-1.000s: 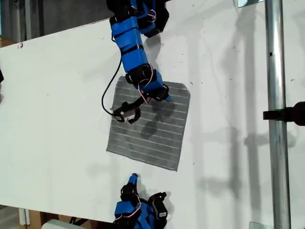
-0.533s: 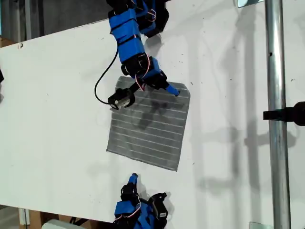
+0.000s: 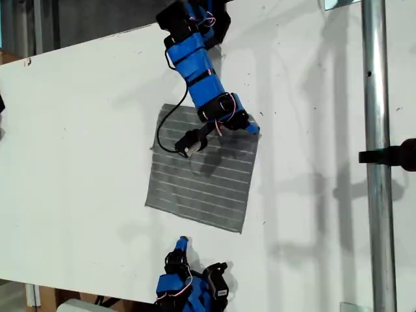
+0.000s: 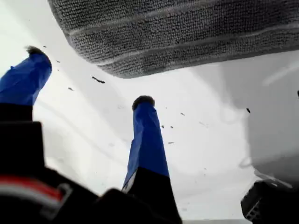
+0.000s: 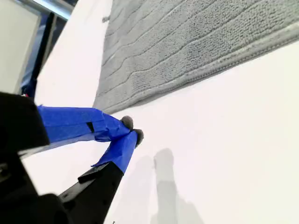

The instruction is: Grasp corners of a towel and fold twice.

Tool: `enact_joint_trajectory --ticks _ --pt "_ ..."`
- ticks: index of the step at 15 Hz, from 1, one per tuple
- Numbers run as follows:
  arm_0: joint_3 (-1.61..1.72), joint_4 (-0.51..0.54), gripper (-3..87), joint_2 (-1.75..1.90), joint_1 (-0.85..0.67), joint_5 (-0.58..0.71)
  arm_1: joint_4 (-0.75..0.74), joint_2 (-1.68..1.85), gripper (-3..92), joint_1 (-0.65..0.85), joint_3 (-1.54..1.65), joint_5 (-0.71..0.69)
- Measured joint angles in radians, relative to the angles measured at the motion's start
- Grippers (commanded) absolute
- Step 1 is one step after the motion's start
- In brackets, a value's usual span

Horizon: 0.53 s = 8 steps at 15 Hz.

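Observation:
The grey striped towel (image 3: 201,185) lies flat on the white table (image 3: 78,143) in the exterior view. My first gripper (image 3: 251,126) reaches down from the top of that view to the towel's upper right corner. In the first wrist view this gripper (image 4: 88,77) is open, its blue fingers (image 4: 147,135) above bare table just short of a rounded towel corner (image 4: 126,65), with nothing between them. My second gripper (image 3: 182,243) rests at the bottom of the exterior view, below the towel's lower edge. The second wrist view shows it (image 5: 131,130) shut on nothing, the towel (image 5: 196,42) ahead.
A vertical metal pole (image 3: 374,130) with a black clamp (image 3: 398,155) stands at the exterior view's right. A black cable (image 3: 164,127) loops from the first arm over the towel's upper left part. The table edge runs along the exterior view's top left and bottom left.
The first arm has swung toward the exterior view's right, from above the towel's upper left part to its upper right corner. The second arm and the towel have not moved.

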Motion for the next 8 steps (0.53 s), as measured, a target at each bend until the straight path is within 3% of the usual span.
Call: enact_joint_trajectory --ticks 2,3,4,8 --pt "0.000 0.000 -2.7 0.000 0.000 0.000 -0.044 -0.057 24.0 0.014 0.000 -0.006" --pt "0.000 0.000 -2.7 0.000 0.000 0.000 -0.060 -0.063 4.0 0.028 0.000 -0.020" --pt "0.000 0.000 -2.7 0.000 0.000 0.000 -0.081 -0.063 -0.1 0.040 0.000 -0.025" --pt "0.000 0.000 -2.7 0.000 0.000 0.000 -0.138 -0.063 -0.2 0.060 0.000 -0.067"
